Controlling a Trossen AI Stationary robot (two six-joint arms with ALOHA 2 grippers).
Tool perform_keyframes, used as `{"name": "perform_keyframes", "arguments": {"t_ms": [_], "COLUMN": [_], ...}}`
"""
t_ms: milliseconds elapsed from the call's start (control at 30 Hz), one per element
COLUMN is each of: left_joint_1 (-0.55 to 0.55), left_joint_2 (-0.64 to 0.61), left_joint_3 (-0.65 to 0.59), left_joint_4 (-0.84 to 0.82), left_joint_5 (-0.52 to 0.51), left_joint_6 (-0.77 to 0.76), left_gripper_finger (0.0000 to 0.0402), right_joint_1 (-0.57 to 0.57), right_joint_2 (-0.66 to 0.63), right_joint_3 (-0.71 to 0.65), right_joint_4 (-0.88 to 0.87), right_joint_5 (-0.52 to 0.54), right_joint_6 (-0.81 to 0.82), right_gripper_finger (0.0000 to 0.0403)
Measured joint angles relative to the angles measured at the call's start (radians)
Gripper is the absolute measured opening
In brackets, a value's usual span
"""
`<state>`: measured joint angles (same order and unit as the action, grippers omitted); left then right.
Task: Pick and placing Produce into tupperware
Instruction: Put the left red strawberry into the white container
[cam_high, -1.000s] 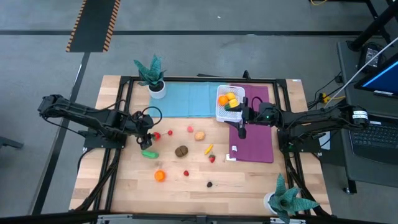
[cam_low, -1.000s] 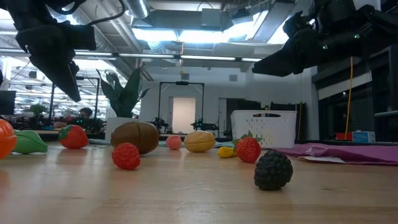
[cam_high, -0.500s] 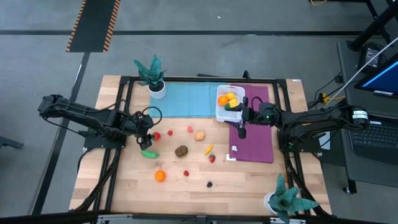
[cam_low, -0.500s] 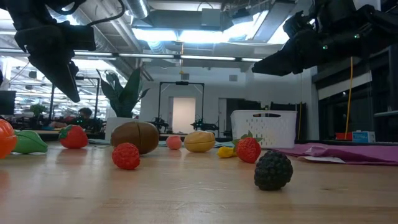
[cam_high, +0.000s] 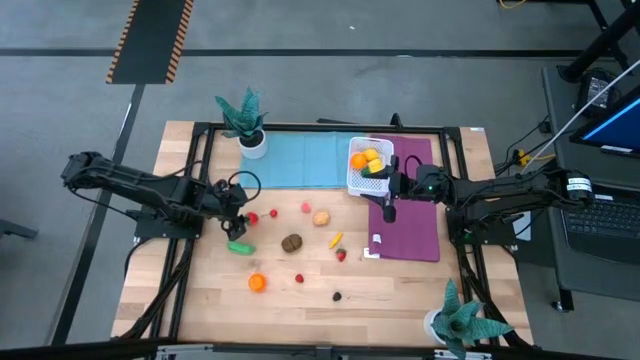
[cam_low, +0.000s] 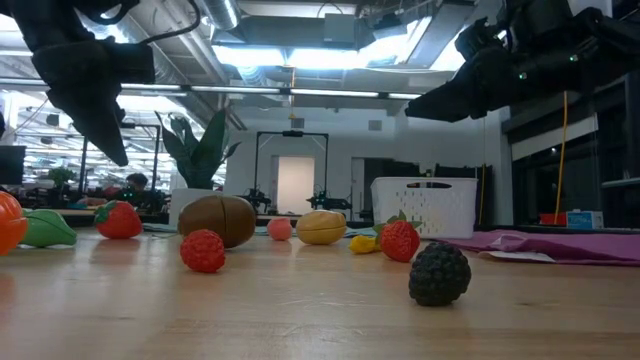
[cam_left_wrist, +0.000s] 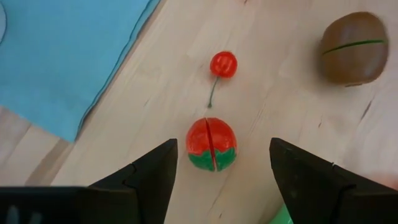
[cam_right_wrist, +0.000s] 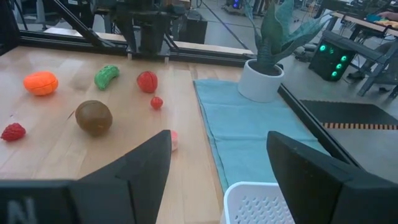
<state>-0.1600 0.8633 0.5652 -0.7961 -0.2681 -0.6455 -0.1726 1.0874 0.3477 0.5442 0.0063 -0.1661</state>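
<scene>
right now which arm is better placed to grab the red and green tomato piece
Left. The left pincer hangs open straight above the tomato piece, which sits between its fingers in the wrist view. The right pincer is across the table beside the tupperware.

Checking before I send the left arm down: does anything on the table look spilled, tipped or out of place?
Nothing stands out. The tupperware sits upright at the mats' edge with an orange and yellow pieces inside. Loose produce lies scattered on the wood, none fallen off. The left end effector hangs open above the red-and-green tomato.
</scene>
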Motion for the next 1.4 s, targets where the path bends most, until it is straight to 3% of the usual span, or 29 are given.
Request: {"name": "perform_keyframes", "arguments": {"t_ms": [167, 367, 700, 1100, 1400], "left_joint_1": [0.000, 0.000, 0.001, 0.001, 0.001], "left_joint_2": [0.058, 0.164, 0.294, 0.362, 0.362], "left_joint_3": [0.000, 0.000, 0.000, 0.000, 0.000], "left_joint_4": [-0.002, 0.013, 0.072, 0.127, 0.140], "left_joint_5": [0.002, 0.077, 0.076, 0.028, 0.006], "left_joint_6": [-0.026, -0.034, -0.034, -0.021, 0.106], "left_gripper_finger": [0.0241, 0.0239, 0.0239, 0.0239, 0.0239], "right_joint_1": [0.000, 0.000, 0.000, 0.000, 0.000], "right_joint_2": [0.000, 0.000, 0.000, 0.000, 0.000], "right_joint_3": [0.000, 0.000, 0.000, 0.000, 0.000], "right_joint_4": [0.027, 0.033, 0.035, 0.035, 0.035], "right_joint_5": [0.000, 0.000, 0.000, 0.000, 0.000], "right_joint_6": [0.000, 0.001, 0.004, 0.004, 0.004], "right_gripper_finger": [0.0265, 0.0265, 0.0265, 0.0265, 0.0265]}}
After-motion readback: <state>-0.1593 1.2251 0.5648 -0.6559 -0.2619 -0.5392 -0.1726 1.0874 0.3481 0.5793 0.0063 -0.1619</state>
